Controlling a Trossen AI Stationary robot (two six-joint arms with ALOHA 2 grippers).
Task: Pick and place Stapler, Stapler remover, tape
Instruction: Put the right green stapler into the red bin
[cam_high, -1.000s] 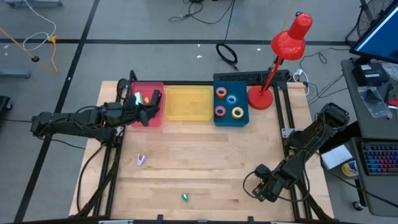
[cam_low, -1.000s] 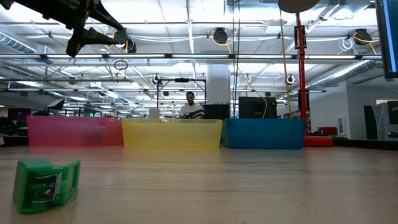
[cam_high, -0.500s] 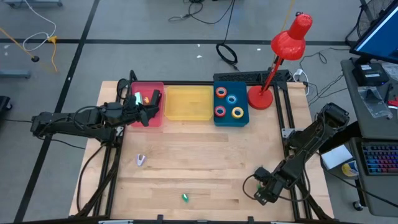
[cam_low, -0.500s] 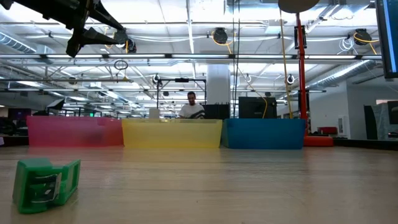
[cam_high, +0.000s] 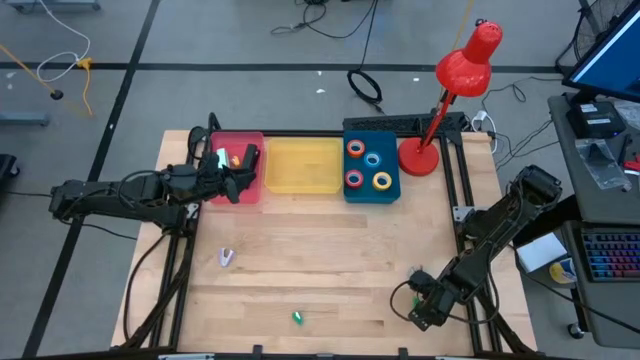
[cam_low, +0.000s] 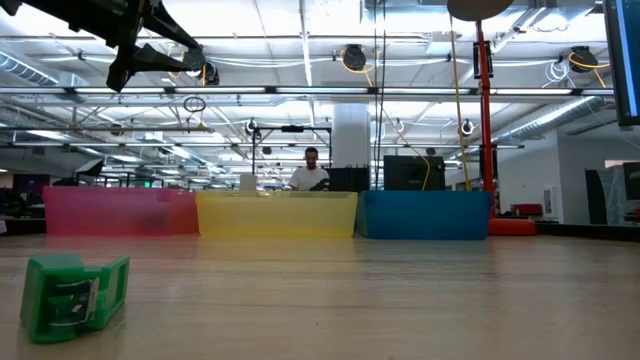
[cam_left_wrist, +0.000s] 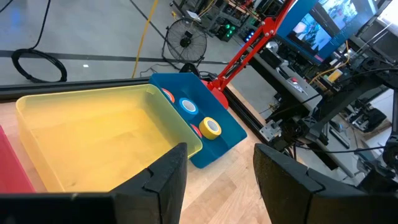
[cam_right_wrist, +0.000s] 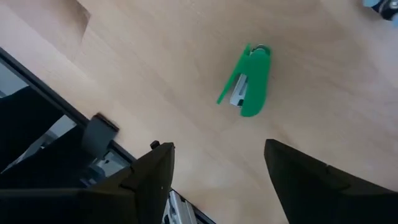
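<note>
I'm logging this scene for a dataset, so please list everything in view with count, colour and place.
bins: three, pink, yellow, blue, in a row at the table's far edge
tape rolls: four, orange-red, blue, red, yellow, in the blue bin
green stapler: one, near edge
pale item: one, left of centre
desk lamp: one, red, beside the blue bin
person: one, far background
left gripper: open, over the pink bin
right gripper: open, near right corner

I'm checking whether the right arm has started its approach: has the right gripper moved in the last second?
Yes, slightly. In the high view the right gripper has dropped a little toward the table's near edge, right of the green stapler remover.
</note>
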